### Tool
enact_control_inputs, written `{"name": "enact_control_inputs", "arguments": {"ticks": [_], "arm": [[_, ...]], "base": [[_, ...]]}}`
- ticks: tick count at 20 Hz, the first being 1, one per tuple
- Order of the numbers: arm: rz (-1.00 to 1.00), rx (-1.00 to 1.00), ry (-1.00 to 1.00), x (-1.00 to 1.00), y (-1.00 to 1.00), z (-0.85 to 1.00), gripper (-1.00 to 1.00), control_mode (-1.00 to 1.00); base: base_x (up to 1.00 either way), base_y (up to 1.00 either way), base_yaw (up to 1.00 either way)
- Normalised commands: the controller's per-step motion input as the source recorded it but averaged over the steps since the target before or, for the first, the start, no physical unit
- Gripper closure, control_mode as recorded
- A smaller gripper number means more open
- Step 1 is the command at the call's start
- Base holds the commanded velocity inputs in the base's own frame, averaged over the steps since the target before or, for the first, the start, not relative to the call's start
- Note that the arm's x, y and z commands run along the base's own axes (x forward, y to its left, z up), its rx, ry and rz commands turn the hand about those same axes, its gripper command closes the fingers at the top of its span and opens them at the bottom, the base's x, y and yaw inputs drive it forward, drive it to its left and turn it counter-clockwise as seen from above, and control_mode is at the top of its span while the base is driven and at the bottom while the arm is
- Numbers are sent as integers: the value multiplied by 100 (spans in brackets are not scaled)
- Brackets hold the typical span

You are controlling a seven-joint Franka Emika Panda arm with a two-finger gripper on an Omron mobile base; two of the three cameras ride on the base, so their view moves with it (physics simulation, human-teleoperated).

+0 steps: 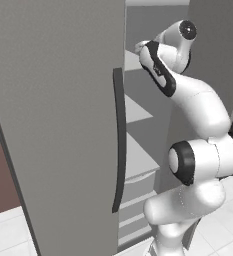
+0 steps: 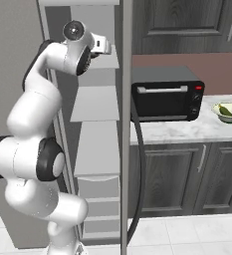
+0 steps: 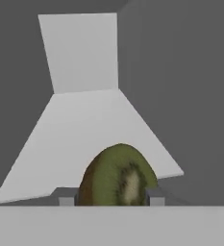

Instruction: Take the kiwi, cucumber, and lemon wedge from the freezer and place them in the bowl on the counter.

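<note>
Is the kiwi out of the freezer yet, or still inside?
Still inside. The hand view shows the kiwi between the gripper fingertips, over a pale freezer shelf with grey inner walls around it.

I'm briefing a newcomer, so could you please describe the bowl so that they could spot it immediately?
Start at the tall grey freezer and follow the white marble counter to its right, past the black toaster oven. Near the picture's right edge sits the bowl: small, shallow, round, pale greenish-white, with something green inside. It is the one light, round dish on that counter.
</note>
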Motion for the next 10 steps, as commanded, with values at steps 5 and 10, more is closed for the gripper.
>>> {"name": "enact_control_inputs", "arguments": {"ticks": [5, 10], "arm": [[0, -6, 15, -62, 0, 32, 100, -100], [0, -5, -1, -83, 1, 0, 100, -100]], "base": [[0, 0, 0], [0, 0, 0]]}}
